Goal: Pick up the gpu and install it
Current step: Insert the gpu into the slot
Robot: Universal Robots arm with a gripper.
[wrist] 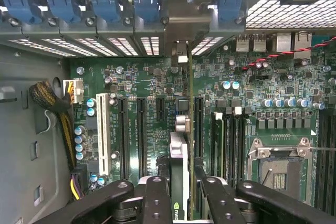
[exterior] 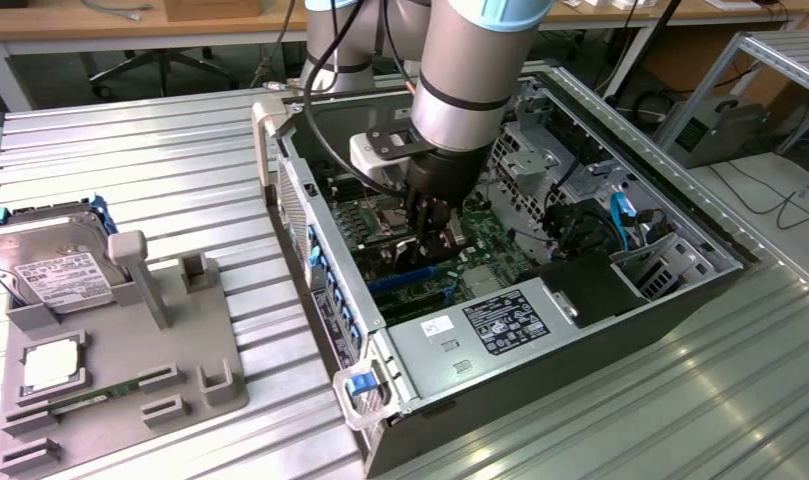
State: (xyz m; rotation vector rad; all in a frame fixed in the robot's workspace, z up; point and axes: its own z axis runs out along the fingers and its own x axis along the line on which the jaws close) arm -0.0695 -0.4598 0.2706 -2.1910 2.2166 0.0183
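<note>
My gripper (exterior: 431, 238) reaches down into the open computer case (exterior: 671, 290), over the motherboard. It is opening around the gpu (wrist: 180, 150), which I see edge-on as a thin dark card between the two black fingers (wrist: 157, 198). The card stands upright above the motherboard (wrist: 136, 77), in line with a long expansion slot. Its silver end bracket (wrist: 178, 27) sits against the case's rear slot openings. Whether the card's edge is seated in the slot I cannot tell. In the exterior view the gpu (exterior: 428, 262) is mostly hidden below the fingers.
Black expansion slots (wrist: 131, 135) and a white one lie beside the card, memory slots and the CPU socket (wrist: 278, 163) on its other side. A cable bundle (wrist: 52, 108) runs along the case wall. On the exterior view's left, a grey fixture (exterior: 177, 350) holds a hard drive (exterior: 57, 275) and a memory stick (exterior: 97, 395).
</note>
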